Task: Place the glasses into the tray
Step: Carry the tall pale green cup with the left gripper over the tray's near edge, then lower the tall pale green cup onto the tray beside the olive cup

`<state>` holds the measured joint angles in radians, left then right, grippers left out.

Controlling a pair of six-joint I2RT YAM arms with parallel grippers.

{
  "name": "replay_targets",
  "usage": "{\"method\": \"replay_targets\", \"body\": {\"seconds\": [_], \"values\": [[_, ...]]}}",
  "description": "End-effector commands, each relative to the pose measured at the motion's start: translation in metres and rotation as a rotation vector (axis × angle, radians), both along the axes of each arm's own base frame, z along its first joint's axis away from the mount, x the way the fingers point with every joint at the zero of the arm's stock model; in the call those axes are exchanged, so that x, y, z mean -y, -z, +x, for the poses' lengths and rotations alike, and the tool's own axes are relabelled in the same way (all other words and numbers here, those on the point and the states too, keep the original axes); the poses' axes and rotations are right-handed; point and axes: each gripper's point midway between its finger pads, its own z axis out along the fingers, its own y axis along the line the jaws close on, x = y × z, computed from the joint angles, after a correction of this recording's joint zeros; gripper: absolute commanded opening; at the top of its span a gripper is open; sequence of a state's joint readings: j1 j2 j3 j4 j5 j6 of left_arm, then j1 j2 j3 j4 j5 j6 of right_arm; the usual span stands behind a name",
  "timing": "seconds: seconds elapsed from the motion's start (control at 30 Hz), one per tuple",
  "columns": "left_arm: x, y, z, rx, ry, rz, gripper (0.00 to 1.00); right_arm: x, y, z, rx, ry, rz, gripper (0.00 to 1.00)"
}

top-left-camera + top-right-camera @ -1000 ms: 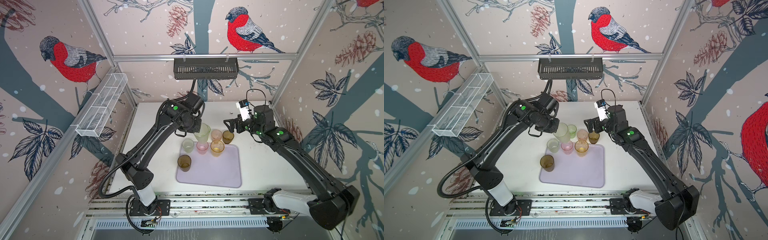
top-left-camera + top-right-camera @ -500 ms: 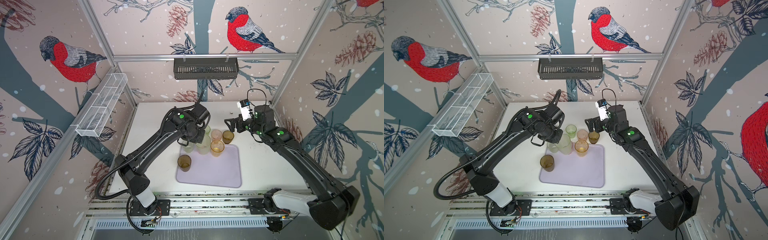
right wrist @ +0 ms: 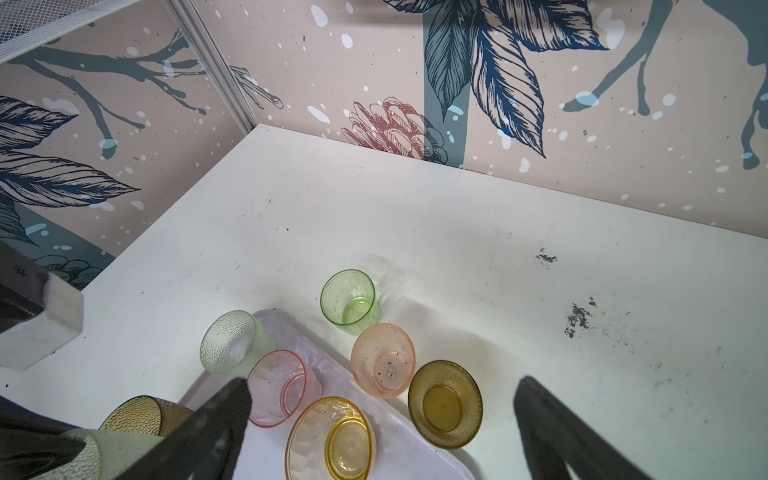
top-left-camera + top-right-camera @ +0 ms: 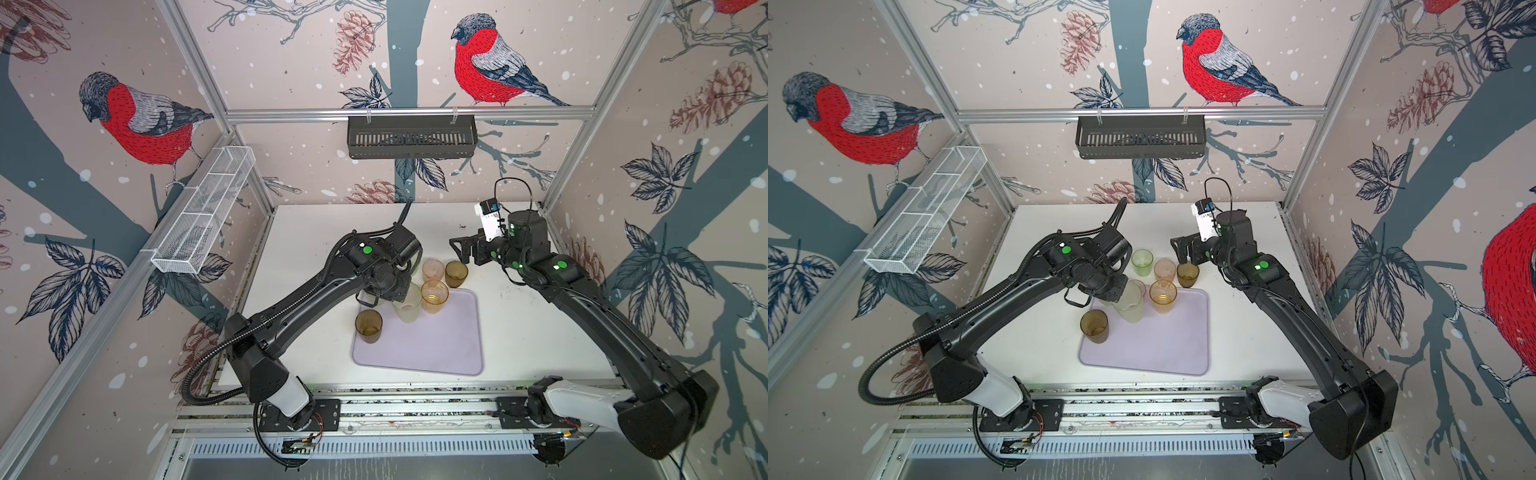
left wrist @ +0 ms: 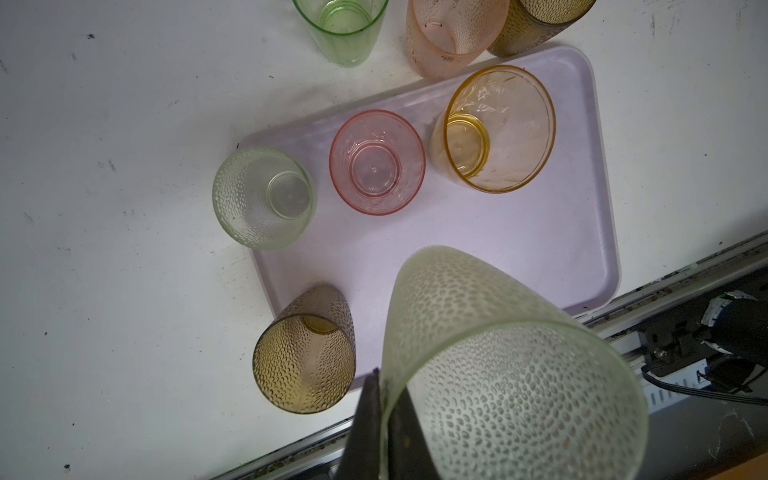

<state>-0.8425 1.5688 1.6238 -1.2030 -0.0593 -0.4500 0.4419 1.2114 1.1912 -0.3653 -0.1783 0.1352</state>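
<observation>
We hold a tall frosted tumbler [image 5: 498,353] over the tray [image 5: 540,249].
Our left gripper [image 5: 380,399] pinches its dimpled rim; whether the base touches the smooth lilac surface we cannot tell. Our right gripper [image 3: 382,384] stands spread, empty. In both top views the arm [image 4: 299,299] hides the pale green glass [image 5: 264,197].

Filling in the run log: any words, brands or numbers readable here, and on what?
None can be read.
White camera module on the right arm: a line of tiny dark print, too small to read.
Glasses, tray: no lettering visible.
</observation>
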Motion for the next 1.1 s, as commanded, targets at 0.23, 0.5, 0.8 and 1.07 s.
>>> {"method": "replay_targets", "body": {"seconds": [0.23,0.5,0.8,1.07], "values": [[0.003,0.013,-0.001,0.003,-0.061,-0.039,0.0,0.0,-0.004,0.004,0.001,0.008,0.017,1.0],[0.002,0.034,-0.008,-0.037,-0.105,-0.018,0.0,0.0,-0.004,0.003,-0.003,0.002,0.021,1.0],[-0.004,0.052,-0.012,-0.059,-0.173,-0.01,0.0,0.0,-0.003,0.003,-0.008,0.0,0.026,1.0],[-0.006,0.063,-0.013,-0.062,-0.213,-0.018,0.0,0.001,-0.003,0.003,-0.01,0.0,0.024,1.0]]}}
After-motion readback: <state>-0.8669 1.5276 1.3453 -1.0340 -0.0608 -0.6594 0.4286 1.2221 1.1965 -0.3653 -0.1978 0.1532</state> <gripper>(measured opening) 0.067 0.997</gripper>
